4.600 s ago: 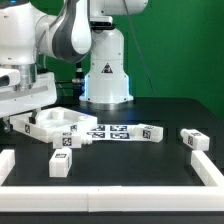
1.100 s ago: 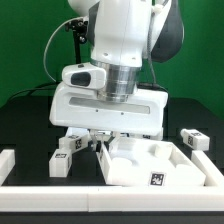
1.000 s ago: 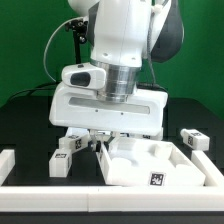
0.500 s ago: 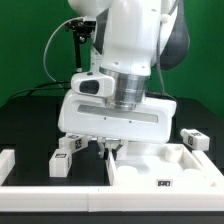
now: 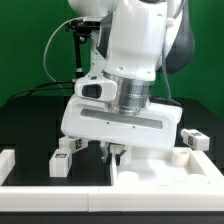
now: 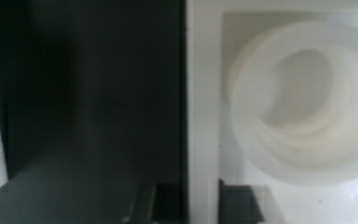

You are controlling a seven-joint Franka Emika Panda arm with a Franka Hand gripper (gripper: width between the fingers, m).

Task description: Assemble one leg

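Observation:
My gripper (image 5: 113, 153) is shut on the left edge of the large white panel (image 5: 165, 168), which lies low at the front right of the exterior view. In the wrist view the two dark fingers (image 6: 165, 200) straddle the panel's edge (image 6: 201, 110), and a round recess (image 6: 309, 100) shows in the panel beside them. Two small white tagged legs (image 5: 60, 165) (image 5: 70, 145) lie on the black table left of the gripper. A third leg (image 5: 193, 139) lies at the far right, behind the panel. None of the legs is held.
A white raised border (image 5: 8, 163) runs along the table's left side and front edge (image 5: 60, 186). The arm's large white body (image 5: 125, 90) hides the middle of the table. The marker board is hidden.
The gripper has carried the panel from the back left to the front, then shifted it further to the exterior view's right. One leg left of the gripper has turned and shifted slightly; the other two legs in view have not moved.

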